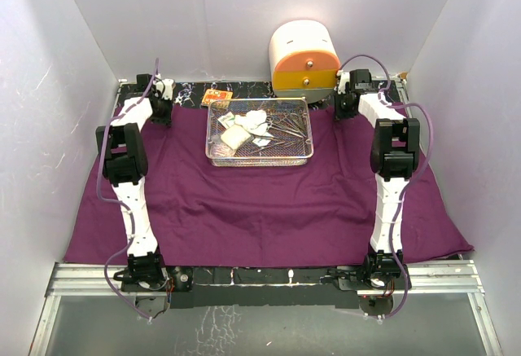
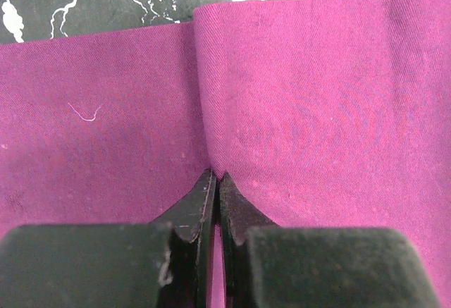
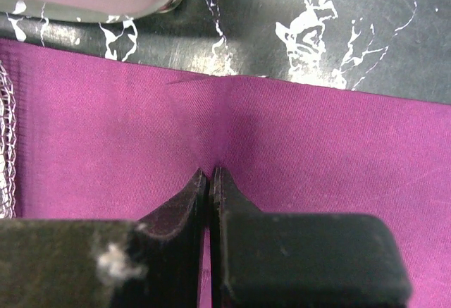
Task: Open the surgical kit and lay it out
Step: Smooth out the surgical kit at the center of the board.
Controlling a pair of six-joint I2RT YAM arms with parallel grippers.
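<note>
Pinching a raised fold of the purple cloth (image 2: 317, 96) at their tips, your left gripper (image 2: 215, 175) and right gripper (image 3: 209, 170) are both clamped on it; the wire-mesh tray (image 1: 260, 162) lies between them.

Top view overhead; wrist views close, sharing purple cloth (image 1: 260, 209).

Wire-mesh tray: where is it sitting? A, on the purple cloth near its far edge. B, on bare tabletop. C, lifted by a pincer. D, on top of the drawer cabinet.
A: the wire-mesh tray rests on the purple cloth near its far edge, just in front of the drawer cabinet.
</note>
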